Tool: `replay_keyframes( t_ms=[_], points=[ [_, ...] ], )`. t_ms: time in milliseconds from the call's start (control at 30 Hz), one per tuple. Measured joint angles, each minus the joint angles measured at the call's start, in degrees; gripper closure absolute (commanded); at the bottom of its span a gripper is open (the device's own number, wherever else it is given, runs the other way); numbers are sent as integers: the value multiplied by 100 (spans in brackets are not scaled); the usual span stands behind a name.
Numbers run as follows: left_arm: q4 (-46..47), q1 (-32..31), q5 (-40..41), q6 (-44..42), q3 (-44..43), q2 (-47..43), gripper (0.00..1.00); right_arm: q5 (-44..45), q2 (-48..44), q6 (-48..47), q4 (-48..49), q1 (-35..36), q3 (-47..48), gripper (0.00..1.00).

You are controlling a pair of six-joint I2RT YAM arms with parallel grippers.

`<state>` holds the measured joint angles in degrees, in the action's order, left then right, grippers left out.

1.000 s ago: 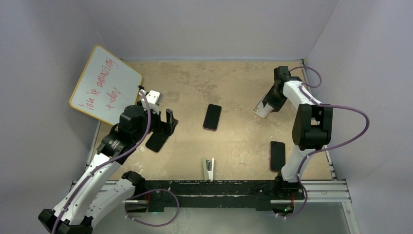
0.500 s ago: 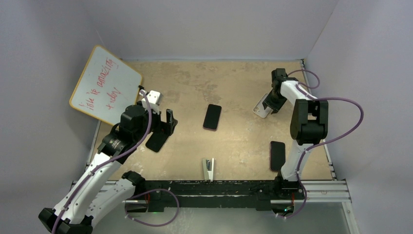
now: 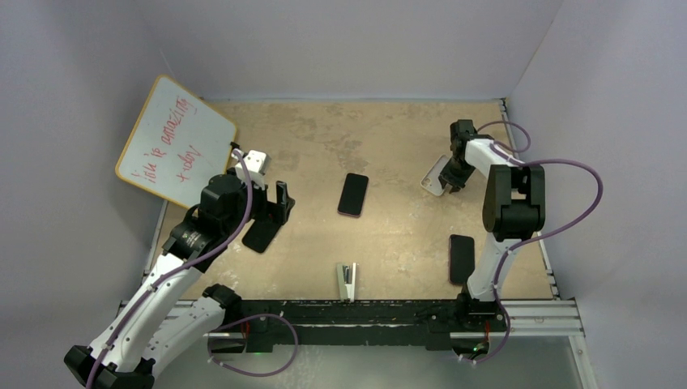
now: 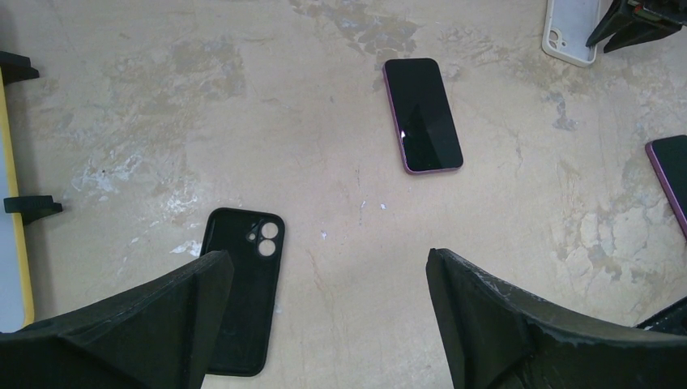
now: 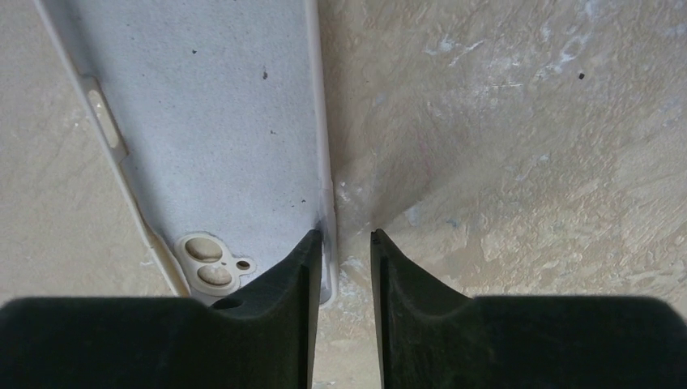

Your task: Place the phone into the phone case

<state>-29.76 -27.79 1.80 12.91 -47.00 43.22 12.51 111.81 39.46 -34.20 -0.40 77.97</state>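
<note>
The sandy brown surface [image 3: 389, 138] holds two phones and two cases. The task's dark phone with a pink edge [image 3: 353, 194] lies flat in the middle of the top view, screen up, with nothing touching it; in the left wrist view it sits in the upper middle [image 4: 422, 114]. The white phone case [image 3: 434, 178] lies open side up at the right of the top view, well apart from that phone; its camera hole shows low in the right wrist view [image 5: 219, 121].

The right end effector [image 5: 344, 235] is down at the case's corner; one black finger [image 5: 283, 300] is inside the case, against its rim, and the other is outside on the surface; they are only a little apart, and bare surface shows between the rim and the outer finger, so it is not clenched on the case.

The left end effector [image 4: 326, 255] hangs at the left of the top view, released, its fingers wide apart; a black phone case [image 4: 243, 284] lies flat below it, open side up. A second dark phone [image 3: 461, 258] lies at the lower right; a whiteboard with red writing [image 3: 174, 139] leans at the upper left.
</note>
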Motion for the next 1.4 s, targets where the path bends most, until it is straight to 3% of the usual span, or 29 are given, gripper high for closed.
replay_keyframes(
  t_ms=[200, 500, 900, 1067, 1133, 1400],
  points=[
    [-2, 0, 24, 0, 0, 0, 6, 20, -7, -90, 164, 168, -31, 100],
    [-24, 0, 96, 2, 0, 50, 6, 297, -358, -264, 168, 1139, -417, 100],
    [-94, 0, 164, 9, 0, 195, 8, 299, -1814, -83, 79, 2839, -2260, 100],
    [-122, 0, 173, 9, 0, 195, 8, 304, -2382, 46, 210, 3086, -2704, 73],
    [-122, 0, 188, 9, 0, 195, 7, 310, -2496, 90, 142, 3126, -2708, 67],
    [-127, 0, 258, 13, 0, 195, 3, 304, -2671, 389, -9, 3353, -2236, 25]
  ],
)
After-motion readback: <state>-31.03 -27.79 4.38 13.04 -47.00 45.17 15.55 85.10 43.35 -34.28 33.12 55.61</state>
